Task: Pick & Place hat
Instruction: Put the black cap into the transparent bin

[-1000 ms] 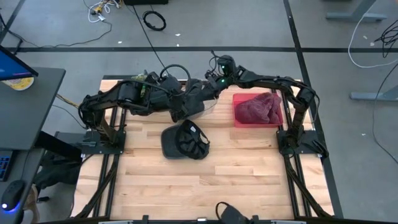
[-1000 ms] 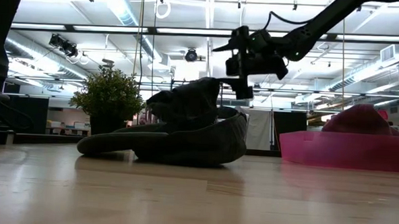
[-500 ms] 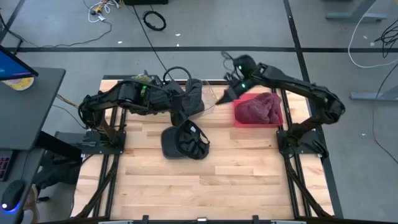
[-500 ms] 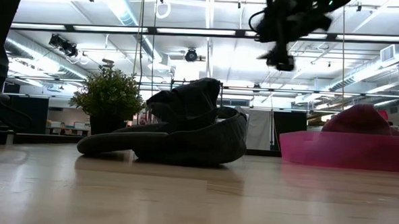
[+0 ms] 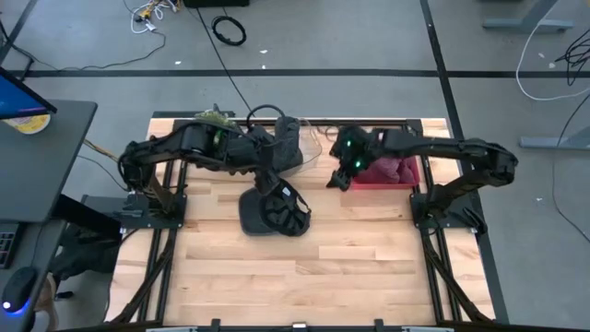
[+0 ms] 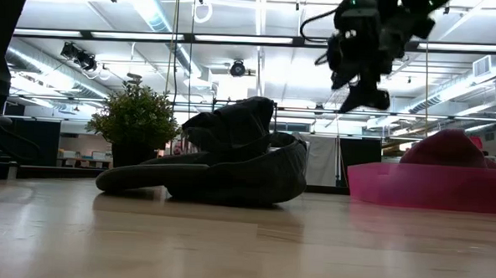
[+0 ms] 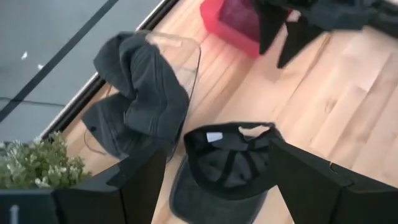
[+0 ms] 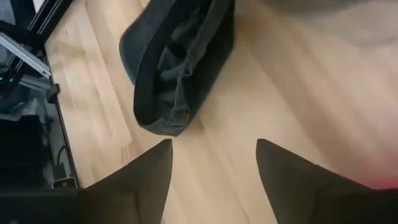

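A dark cap point(image 5: 275, 210) lies upside down on the wooden table, its opening up; it also shows in the left wrist view point(image 7: 227, 165), the right wrist view point(image 8: 180, 62) and the low view point(image 6: 230, 176). A second dark hat point(image 5: 286, 143) is heaped over a clear plastic container point(image 7: 180, 53) near the far edge. My left gripper point(image 5: 269, 182) is open and empty, high above the cap's far side. My right gripper point(image 5: 336, 177) is open and empty, in the air between the cap and the red bin point(image 5: 406, 180); it also shows in the low view point(image 6: 363, 85).
The red bin holds a maroon cloth point(image 5: 392, 166) at the table's far right. A small green plant point(image 5: 214, 117) stands at the far left edge. Bare wood stretches over the near half of the table point(image 5: 304, 277).
My right gripper has left the far hat, risen and swung toward the red bin, then come toward the near edge and lower, open and empty. My left gripper has edged toward the upside-down cap. Both hats lie as before.
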Robot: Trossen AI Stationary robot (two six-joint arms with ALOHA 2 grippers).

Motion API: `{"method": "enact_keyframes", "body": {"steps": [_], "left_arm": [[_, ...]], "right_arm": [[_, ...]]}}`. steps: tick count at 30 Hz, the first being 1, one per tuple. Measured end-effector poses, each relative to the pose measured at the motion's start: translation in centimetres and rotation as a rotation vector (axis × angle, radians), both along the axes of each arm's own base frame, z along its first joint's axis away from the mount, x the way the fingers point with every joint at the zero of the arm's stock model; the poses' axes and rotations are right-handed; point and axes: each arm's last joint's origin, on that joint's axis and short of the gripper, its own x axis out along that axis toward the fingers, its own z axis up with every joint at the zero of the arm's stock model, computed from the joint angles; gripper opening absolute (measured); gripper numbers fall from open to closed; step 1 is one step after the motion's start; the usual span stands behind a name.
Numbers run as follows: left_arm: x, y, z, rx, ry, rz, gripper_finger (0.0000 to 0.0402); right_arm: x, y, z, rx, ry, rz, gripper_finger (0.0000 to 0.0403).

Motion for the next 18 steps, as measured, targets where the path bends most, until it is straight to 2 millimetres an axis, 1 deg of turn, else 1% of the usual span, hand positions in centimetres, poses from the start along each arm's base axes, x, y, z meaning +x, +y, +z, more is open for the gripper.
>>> {"method": "enact_keyframes", "body": {"steps": [3,8,11,14,18], "left_arm": [[0.4,-0.1,-1.1,-0.029,0.034,0.017,0.0287],[1.3,-0.3,-3.7,-0.094,0.112,0.034,0.0286],[2.0,-0.5,-5.2,-0.154,0.143,0.031,0.0286],[2.5,-0.8,-6.7,-0.227,0.172,0.018,0.0286],[3.0,-1.4,-8.6,-0.283,0.207,-0.007,0.0286]], "right_arm": [[0.2,0.7,-2.8,0.044,-0.029,-0.049,0.0220],[0.2,1.8,-6.0,0.074,-0.133,-0.127,0.0182],[-0.1,2.4,-7.3,0.074,-0.139,-0.131,0.0147],[-0.6,3.1,-8.3,0.076,-0.113,-0.112,0.0103],[-0.7,4.1,-8.7,0.077,-0.104,-0.059,0.0037]]}}
